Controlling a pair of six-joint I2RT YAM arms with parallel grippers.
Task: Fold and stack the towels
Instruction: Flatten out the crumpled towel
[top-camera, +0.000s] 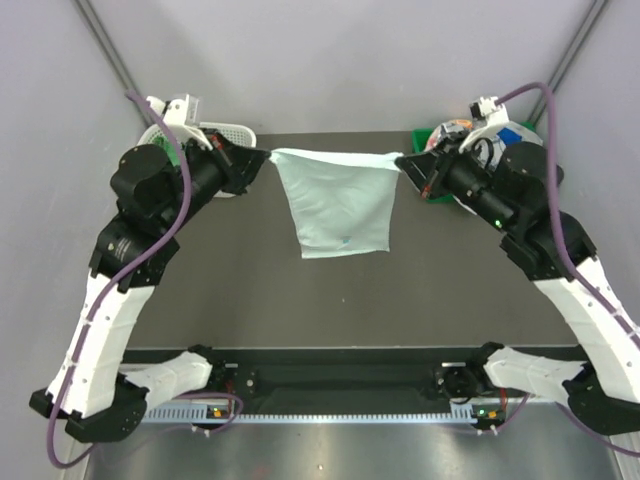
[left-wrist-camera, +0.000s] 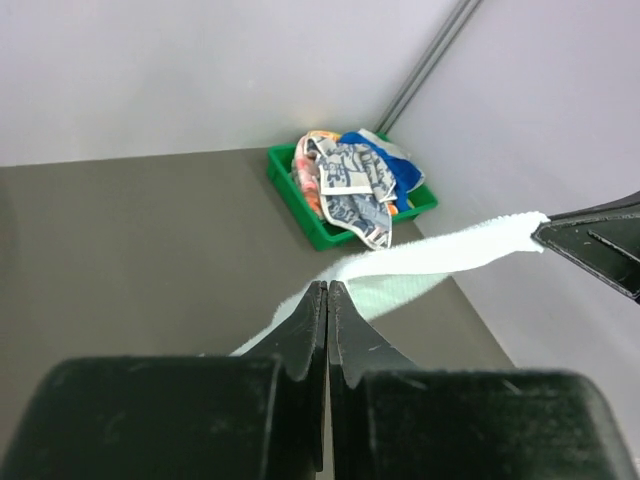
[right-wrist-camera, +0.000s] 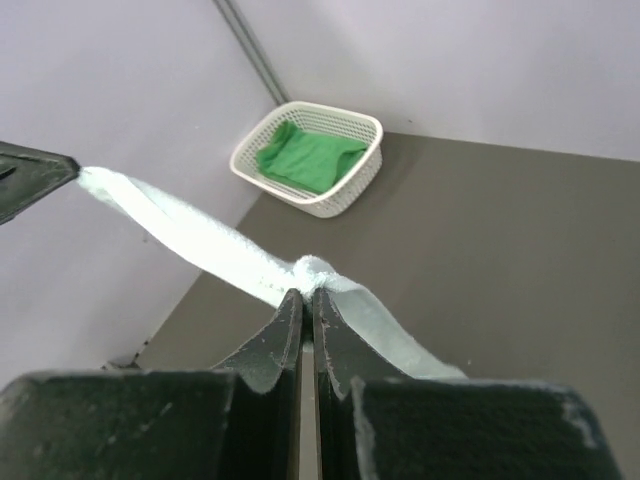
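The mint towel (top-camera: 335, 210) hung over the surface (top-camera: 220, 290), stretched between the left pincer (top-camera: 264, 157) and right pincer (top-camera: 401, 161), each clamped on a top corner. It looked light, soft and limp, so corners or edges seemed the surest holds.

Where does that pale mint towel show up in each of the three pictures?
Top: towel in the centre, stretched between left pincer and right pincer.
Left wrist: towel bands from bottom centre up to the right.
Right wrist: towel bands from centre up to the left.
Shared landmark: the dark table.
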